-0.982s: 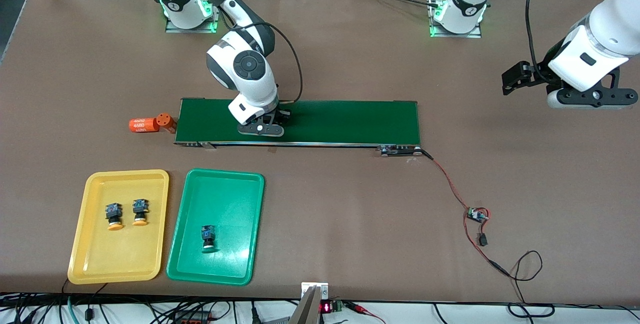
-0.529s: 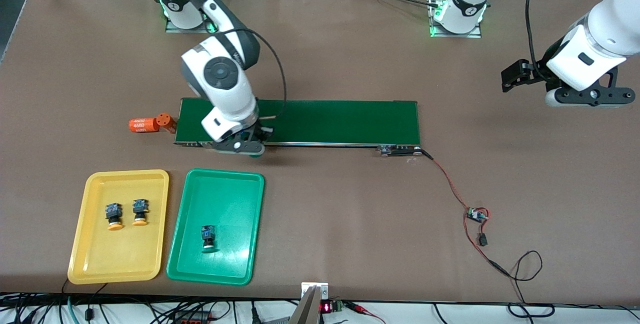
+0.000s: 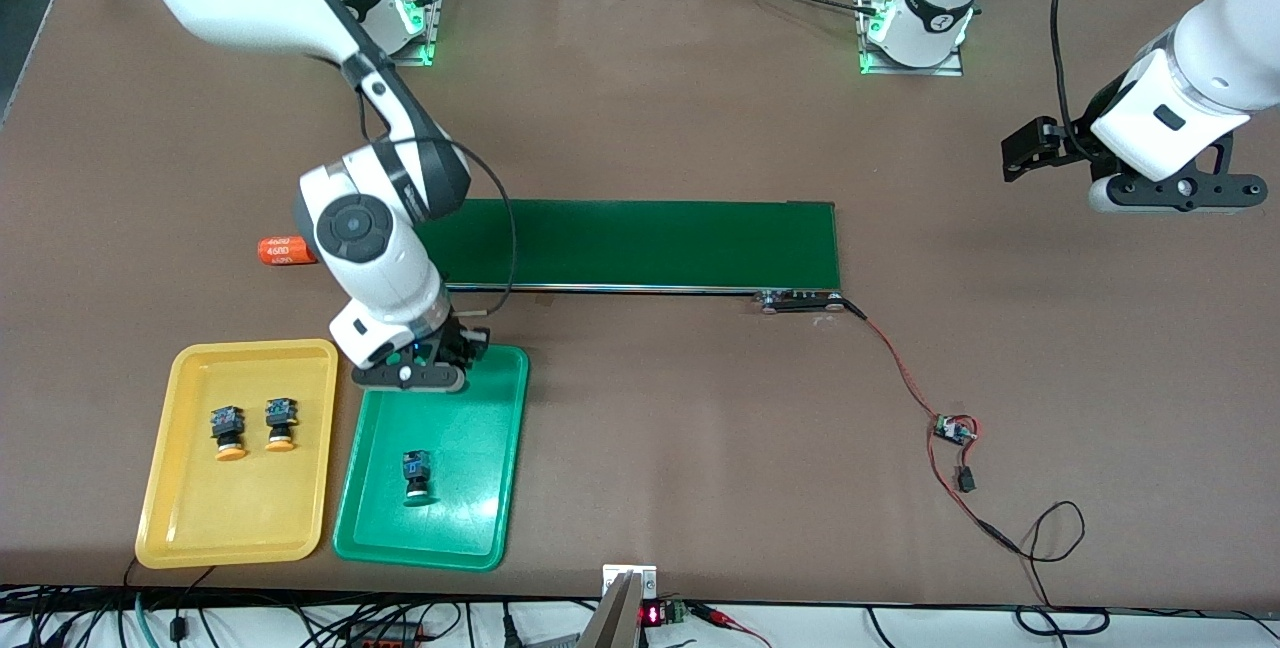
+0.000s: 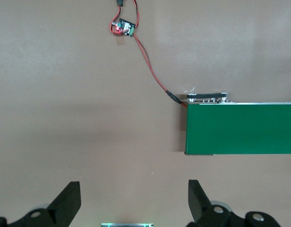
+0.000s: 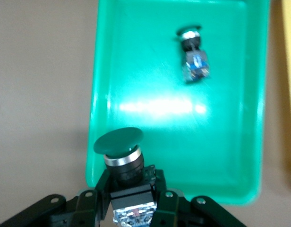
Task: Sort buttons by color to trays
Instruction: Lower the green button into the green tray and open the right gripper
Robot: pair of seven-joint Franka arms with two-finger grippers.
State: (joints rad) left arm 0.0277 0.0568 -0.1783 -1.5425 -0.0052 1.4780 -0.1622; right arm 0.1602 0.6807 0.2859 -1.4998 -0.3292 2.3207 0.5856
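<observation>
The green tray [image 3: 470,518] and yellow tray [image 3: 180,518] are sitting side by side near the worktop's front edge, toward the right arm's end. The right gripper [image 5: 131,201] is hanging over the green tray's conveyor-side edge, fingers clamping a green button [image 5: 119,149]. The left gripper [image 4: 133,201] is waiting with fingers spread wide and empty over bare table at the left arm's end. Another green button [image 3: 415,476] is lying in the green tray; two orange buttons [image 3: 228,431] are lying in the yellow.

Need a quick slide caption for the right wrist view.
Right gripper holds a green-capped button over the green tray, where another green button already lies.
</observation>
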